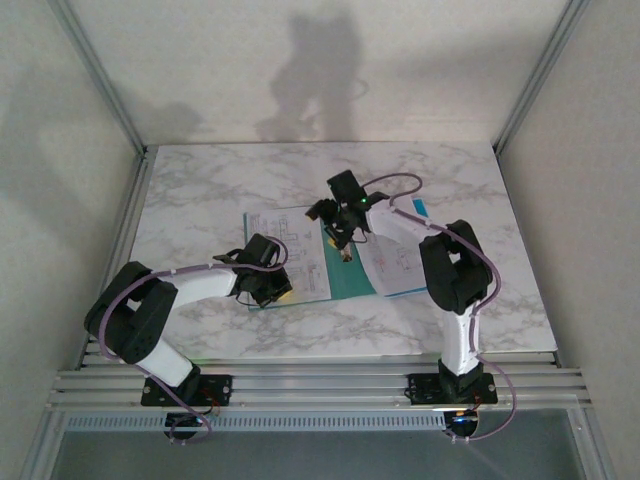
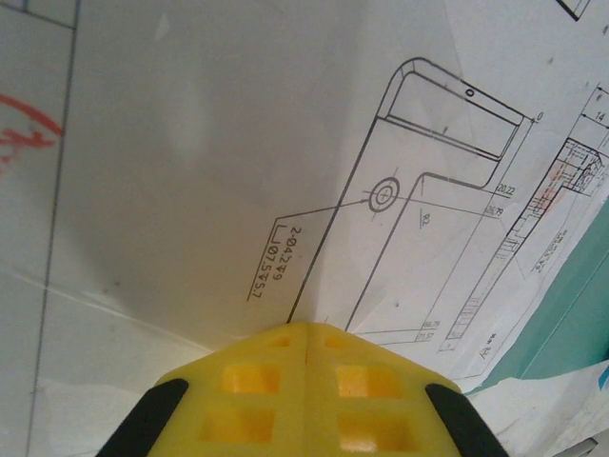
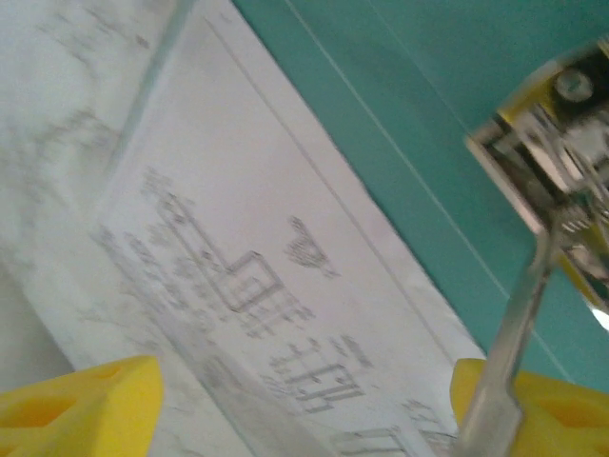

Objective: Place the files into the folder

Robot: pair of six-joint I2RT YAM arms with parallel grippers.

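The teal folder (image 1: 350, 277) lies flat in the middle of the marble table, with white printed files on it: one sheet (image 1: 298, 250) on its left part, another (image 1: 396, 264) on its right. My left gripper (image 1: 268, 286) is shut, its yellow fingertips (image 2: 306, 328) resting on a sheet with a line drawing (image 2: 400, 190); a strip of folder (image 2: 571, 333) shows at the right. My right gripper (image 1: 341, 238) hovers over the folder's middle, open, with nothing between its yellow fingers (image 3: 76, 409). Below it lie a printed sheet (image 3: 257, 286) and bare folder (image 3: 457, 105).
The marble table (image 1: 250, 180) extends beyond the folder toward the back and both sides. White enclosure walls with metal posts (image 1: 100, 80) stand around it. An aluminium rail (image 1: 320, 385) carrying both arm bases runs along the near edge.
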